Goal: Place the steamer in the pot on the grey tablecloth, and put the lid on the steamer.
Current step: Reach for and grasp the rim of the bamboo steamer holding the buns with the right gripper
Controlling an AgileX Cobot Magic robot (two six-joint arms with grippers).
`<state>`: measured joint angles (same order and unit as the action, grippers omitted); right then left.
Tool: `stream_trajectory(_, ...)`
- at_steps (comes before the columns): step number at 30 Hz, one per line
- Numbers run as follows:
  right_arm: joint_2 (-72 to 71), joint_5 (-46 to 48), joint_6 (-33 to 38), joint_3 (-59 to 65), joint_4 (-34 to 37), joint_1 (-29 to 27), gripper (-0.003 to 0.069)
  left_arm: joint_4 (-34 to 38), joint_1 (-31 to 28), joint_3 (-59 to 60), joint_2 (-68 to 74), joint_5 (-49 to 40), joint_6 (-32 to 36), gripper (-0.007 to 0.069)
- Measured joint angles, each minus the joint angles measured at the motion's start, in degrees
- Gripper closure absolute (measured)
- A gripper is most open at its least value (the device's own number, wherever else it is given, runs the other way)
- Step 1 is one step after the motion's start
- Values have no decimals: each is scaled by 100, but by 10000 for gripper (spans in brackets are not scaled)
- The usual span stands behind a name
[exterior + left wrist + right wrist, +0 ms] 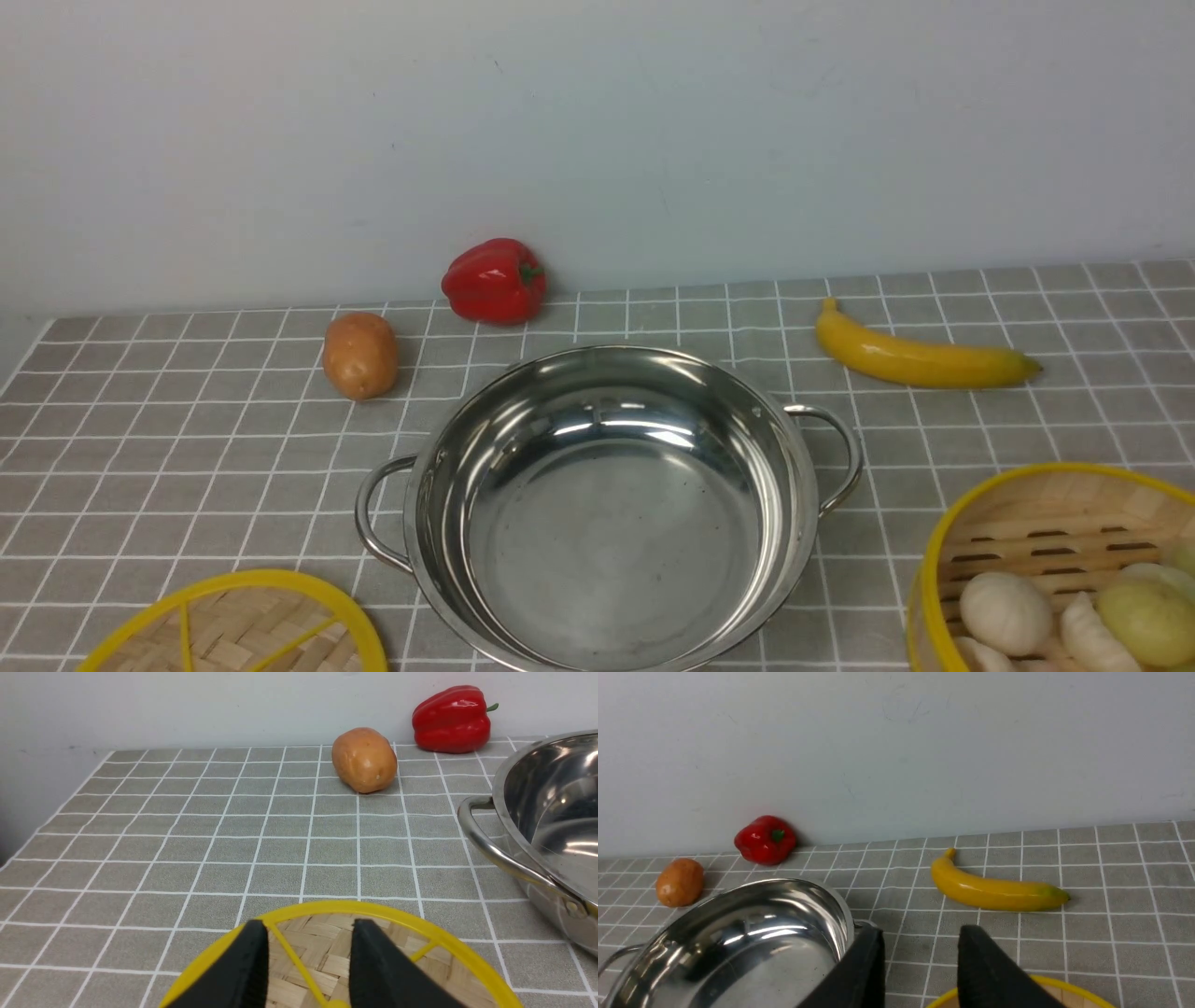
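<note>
Round yellow-rimmed bamboo steamer (1046,504) of food (1006,611) sits on the grey gridded tablecloth (187,448), right of the empty shiny steel pot (607,523); flat woven lid (243,625) lies left. Left end effector (308,924) and right end effector (920,931) hang empty, fingers apart. Nothing placed yet.

A plain, pale wall (597,140), a bit blue-grey, fills the back from 9 o'clock over 12 to 3 o'clock, with soft, even light on it and one tiny dark speck (497,63) near 12 o'clock.
</note>
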<state>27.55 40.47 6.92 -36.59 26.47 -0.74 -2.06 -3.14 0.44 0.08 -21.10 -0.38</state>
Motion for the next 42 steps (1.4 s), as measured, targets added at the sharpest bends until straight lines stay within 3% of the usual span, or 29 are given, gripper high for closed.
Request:
stream_trajectory(5, 599, 376, 244, -254, -529, 0, 416, 0, 0, 0, 0, 0, 0, 382)
stream_trajectory(10, 1849, 1407, 88, -847, -1656, 0, 416, 0, 0, 0, 0, 0, 0, 382)
stream_trajectory(14, 2779, 1973, -28, -1355, -1798, 0, 416, 0, 0, 0, 0, 0, 0, 382)
stream_trajectory(19, 3729, 2409, 960, -1956, -1792, 0, 416, 0, 0, 0, 0, 0, 0, 382)
stream_trajectory(25, 4566, 2448, 2481, -2396, -1680, 0, 416, 0, 0, 0, 0, 0, 0, 382)
stream_trajectory(29, 5053, 2356, 3055, -2444, -2023, 0, 416, 0, 0, 0, 0, 0, 0, 382)
stream_trajectory(42, 6409, 1530, 2717, -2451, -2804, 0, 416, 0, 0, 0, 0, 0, 0, 382)
